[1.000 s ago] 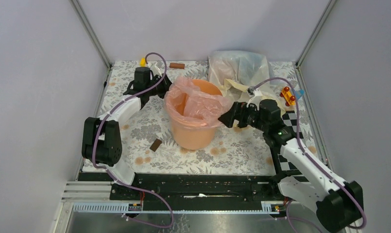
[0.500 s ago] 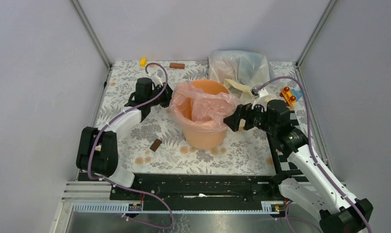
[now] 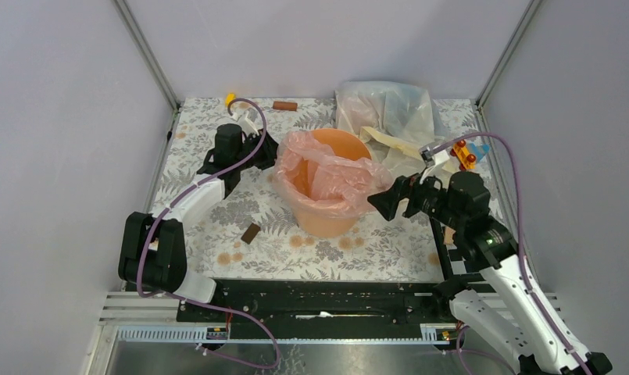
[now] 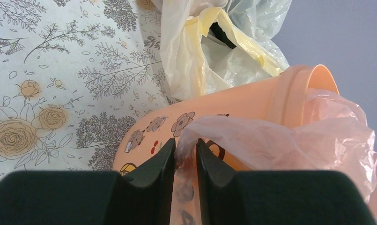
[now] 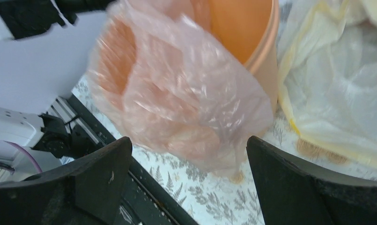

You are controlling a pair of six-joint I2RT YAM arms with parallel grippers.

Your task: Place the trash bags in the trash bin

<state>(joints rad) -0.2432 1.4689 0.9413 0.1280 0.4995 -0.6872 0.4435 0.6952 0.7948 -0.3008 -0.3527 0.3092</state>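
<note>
The peach-orange trash bin [image 3: 327, 217] stands upright mid-table. The pale-pink trash bag [image 3: 334, 178] lines it and drapes over the rim on the left and right sides. My left gripper [image 3: 269, 153] is at the bin's left rim, shut on a fold of the pink bag [image 4: 238, 140], pressed against the bin's printed side [image 4: 153, 129]. My right gripper [image 3: 383, 203] is open just right of the bin, apart from the hanging bag [image 5: 177, 89], which fills its view above the wide-spread fingers [image 5: 99, 176]. The bin's rim [image 5: 266, 42] shows behind.
A clear whitish bag [image 3: 385, 105] and a cream-yellow bag [image 3: 389, 141] lie behind and right of the bin, also in the left wrist view [image 4: 210, 47]. A red and yellow toy [image 3: 463, 152], a brown block [image 3: 251, 233], a brown stick [image 3: 284, 105] and a yellow piece [image 3: 230, 98] lie around.
The bin and bag have shifted right. My right gripper has risen and drawn back right. My left gripper has barely moved, still holding the bag.
</note>
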